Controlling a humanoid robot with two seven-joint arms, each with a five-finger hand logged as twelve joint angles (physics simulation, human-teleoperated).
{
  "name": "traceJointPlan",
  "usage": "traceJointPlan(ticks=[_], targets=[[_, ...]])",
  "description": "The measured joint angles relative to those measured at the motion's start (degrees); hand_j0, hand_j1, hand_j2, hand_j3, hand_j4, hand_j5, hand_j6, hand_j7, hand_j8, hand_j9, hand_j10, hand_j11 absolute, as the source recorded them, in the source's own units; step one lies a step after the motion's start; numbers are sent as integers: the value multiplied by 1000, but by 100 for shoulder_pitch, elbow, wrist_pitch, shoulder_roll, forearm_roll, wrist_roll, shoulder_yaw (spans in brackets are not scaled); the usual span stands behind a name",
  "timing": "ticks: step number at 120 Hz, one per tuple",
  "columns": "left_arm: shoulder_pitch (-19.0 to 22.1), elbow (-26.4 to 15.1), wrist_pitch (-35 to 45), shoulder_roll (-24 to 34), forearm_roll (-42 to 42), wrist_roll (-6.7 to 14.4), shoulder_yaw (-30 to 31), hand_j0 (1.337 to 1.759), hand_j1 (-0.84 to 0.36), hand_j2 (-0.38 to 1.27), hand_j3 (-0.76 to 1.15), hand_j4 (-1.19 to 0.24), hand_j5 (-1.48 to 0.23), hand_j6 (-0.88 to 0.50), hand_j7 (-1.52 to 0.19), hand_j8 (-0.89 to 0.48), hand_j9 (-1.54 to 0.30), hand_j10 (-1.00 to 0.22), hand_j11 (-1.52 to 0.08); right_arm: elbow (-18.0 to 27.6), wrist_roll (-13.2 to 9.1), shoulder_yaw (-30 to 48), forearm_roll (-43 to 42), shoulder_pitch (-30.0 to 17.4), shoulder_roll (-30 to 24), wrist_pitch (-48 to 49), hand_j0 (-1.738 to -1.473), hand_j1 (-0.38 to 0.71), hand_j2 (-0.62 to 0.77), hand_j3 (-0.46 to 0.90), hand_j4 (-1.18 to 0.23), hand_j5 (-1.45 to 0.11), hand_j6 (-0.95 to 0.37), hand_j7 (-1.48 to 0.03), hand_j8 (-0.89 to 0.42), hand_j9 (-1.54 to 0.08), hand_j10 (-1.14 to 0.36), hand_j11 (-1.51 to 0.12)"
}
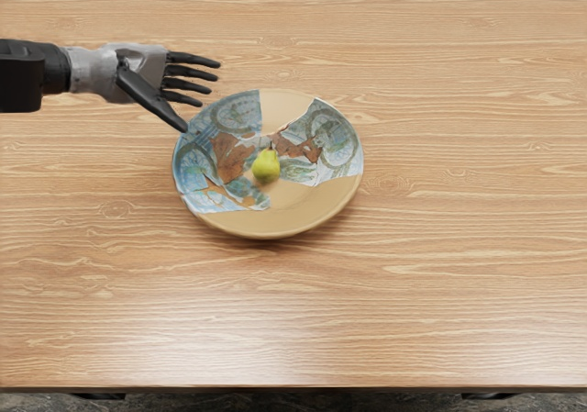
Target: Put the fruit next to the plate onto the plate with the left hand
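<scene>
Pear (266, 165) on plate (275, 221); left hand (156, 74) beside it — fingers (194, 73) spread, empty

the surface (440, 302) is light wood with long wavy grain, smooth and matt with only a faint sheen. the plate (275, 228) looks like glazed ceramic: a plain tan body with a soft gloss, and painted patches of blue, white and rust brown. the pear (266, 165) has smooth yellow-green skin, dull rather than shiny. the left hand (151, 74) has a pale grey, metal-like shell; its fingers (197, 61) are matt black, like hard plastic.
</scene>
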Motion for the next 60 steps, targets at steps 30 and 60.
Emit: traceJointPlan(ticks=[30,60], targets=[[1664,17,-2,844,-1249,-6,-608,1658,282,33,0,-56,-76,-46,-75,-44,-74,-57,-74,0,-2,0,0,0,0,1,-1658,-349,0,0,0,0,0,0,0,0,0,0],[1869,55,-2,1621,-1375,-22,-776,1658,310,13,0,-31,-43,-27,-43,-27,-43,-31,-43,0,-2,0,0,0,0,2,-1658,-349,0,0,0,0,0,0,0,0,0,0]])
